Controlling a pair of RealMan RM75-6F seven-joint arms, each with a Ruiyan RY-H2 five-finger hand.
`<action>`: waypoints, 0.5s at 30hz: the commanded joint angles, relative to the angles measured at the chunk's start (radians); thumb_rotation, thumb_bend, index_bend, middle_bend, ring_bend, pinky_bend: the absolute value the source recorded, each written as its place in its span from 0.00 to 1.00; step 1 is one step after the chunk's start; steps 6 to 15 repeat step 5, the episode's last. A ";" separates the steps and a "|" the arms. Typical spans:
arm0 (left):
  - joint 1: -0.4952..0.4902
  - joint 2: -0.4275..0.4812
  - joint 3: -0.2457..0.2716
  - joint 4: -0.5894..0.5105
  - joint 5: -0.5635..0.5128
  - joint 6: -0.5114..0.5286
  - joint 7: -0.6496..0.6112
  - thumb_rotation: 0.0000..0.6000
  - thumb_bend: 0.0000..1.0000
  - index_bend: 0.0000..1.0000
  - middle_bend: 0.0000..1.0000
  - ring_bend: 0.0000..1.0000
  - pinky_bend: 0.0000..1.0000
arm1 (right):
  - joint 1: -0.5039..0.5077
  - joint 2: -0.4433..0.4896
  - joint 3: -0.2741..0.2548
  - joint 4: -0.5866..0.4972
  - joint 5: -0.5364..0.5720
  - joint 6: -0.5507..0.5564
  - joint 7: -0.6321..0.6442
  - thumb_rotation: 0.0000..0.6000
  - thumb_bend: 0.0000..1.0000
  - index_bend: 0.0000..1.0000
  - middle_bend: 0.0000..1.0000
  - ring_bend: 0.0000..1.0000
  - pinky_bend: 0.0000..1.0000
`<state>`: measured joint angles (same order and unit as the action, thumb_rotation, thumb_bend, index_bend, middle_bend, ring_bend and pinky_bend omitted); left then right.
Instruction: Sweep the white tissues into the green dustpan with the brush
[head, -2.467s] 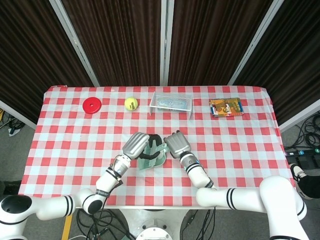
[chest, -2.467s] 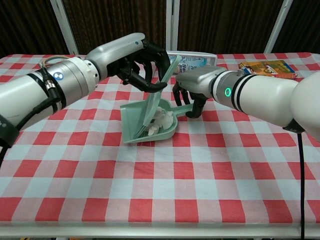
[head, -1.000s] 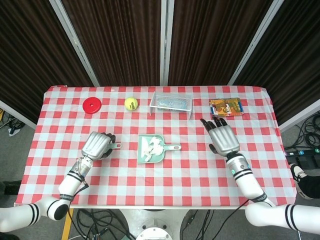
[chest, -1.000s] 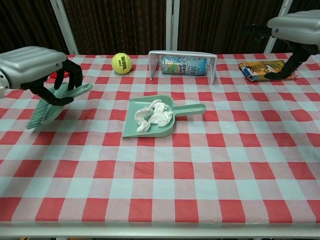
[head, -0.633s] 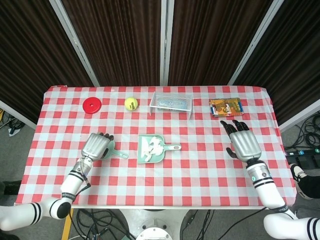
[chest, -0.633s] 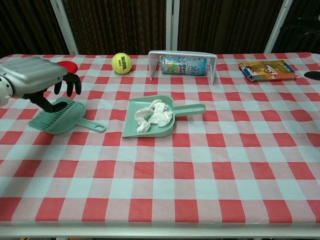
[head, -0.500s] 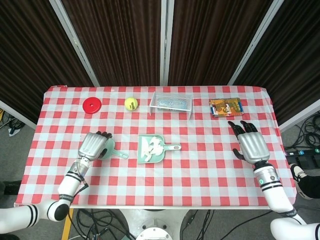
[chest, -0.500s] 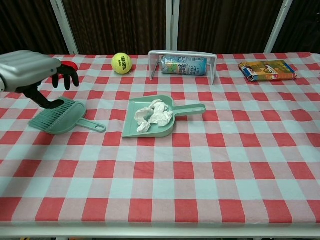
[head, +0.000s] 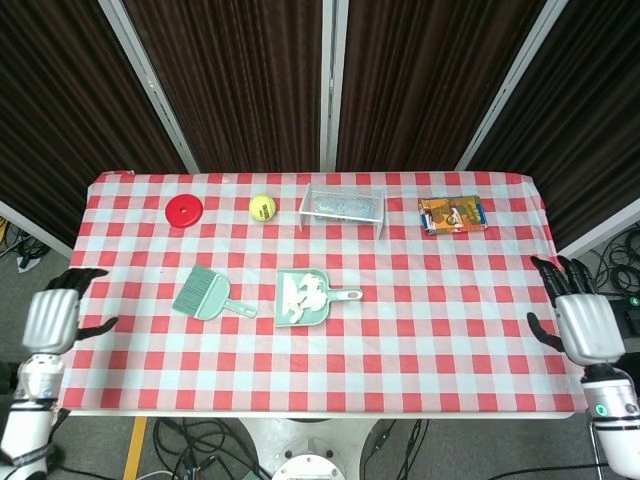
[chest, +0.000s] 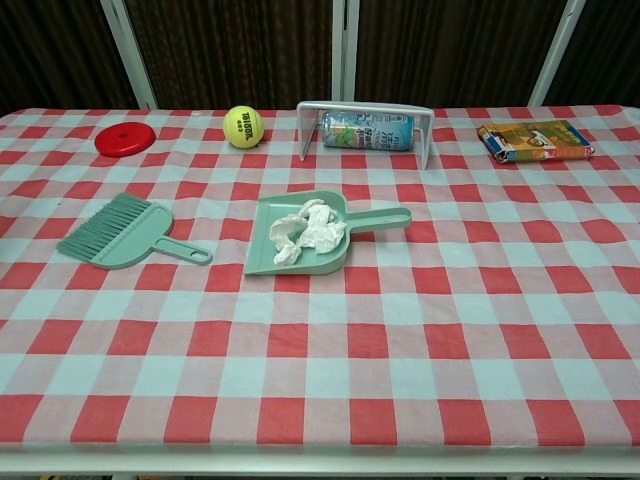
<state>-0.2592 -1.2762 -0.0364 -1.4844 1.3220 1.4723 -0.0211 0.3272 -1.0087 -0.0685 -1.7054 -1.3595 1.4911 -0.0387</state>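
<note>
The green dustpan (head: 324, 309) (chest: 262, 260) lies flat at the table's middle, handle pointing right. Crumpled white tissues (head: 303, 296) (chest: 305, 232) sit inside it. The green brush (head: 208, 296) (chest: 122, 240) lies flat on the cloth to the dustpan's left, bristles to the far left, handle toward the pan. My left hand (head: 52, 318) hangs off the table's left edge, fingers spread, holding nothing. My right hand (head: 584, 324) is off the right edge, also spread and empty. Neither hand shows in the chest view.
Along the far side stand a red disc (head: 185, 211) (chest: 125, 138), a yellow tennis ball (head: 262, 207) (chest: 243, 126), a white rack (head: 342, 205) (chest: 364, 113) over a lying can (chest: 365, 130), and a colourful packet (head: 453, 214) (chest: 535, 139).
My left hand has let go of the brush and drawn back off the left edge. My right hand has pulled further back past the right edge. The brush now lies alone.
</note>
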 joint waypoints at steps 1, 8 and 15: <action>0.094 0.026 0.046 0.017 0.029 0.088 -0.003 1.00 0.09 0.27 0.28 0.21 0.30 | -0.092 -0.018 -0.013 0.063 -0.049 0.089 0.063 1.00 0.29 0.03 0.12 0.00 0.01; 0.150 0.027 0.067 -0.008 0.035 0.130 0.030 1.00 0.09 0.27 0.28 0.21 0.29 | -0.154 -0.044 -0.016 0.093 -0.073 0.141 0.102 1.00 0.29 0.03 0.13 0.00 0.00; 0.150 0.027 0.067 -0.008 0.035 0.130 0.030 1.00 0.09 0.27 0.28 0.21 0.29 | -0.154 -0.044 -0.016 0.093 -0.073 0.141 0.102 1.00 0.29 0.03 0.13 0.00 0.00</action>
